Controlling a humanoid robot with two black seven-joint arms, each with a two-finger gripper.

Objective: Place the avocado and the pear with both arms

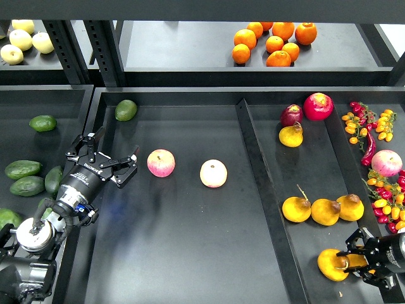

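Observation:
A dark green, glossy avocado [43, 123] lies in the left tray, up and to the left of my left gripper. My left gripper [111, 154] is open and empty, above the wall between the left and middle trays. A yellow-orange pear [330, 265] rests on the right tray's floor at the front. My right gripper [356, 256] comes in from the lower right, its fingers closed on either side of that pear's narrow end.
A paler avocado [126, 110] and two pink apples [161, 163] [213, 173] lie in the middle tray [190, 253]. Several duller green fruits [25, 177] lie left. More pears [323, 210] and red fruit lie in the right tray, and peppers in the tray beyond it. Oranges [275, 43] sit on the shelf.

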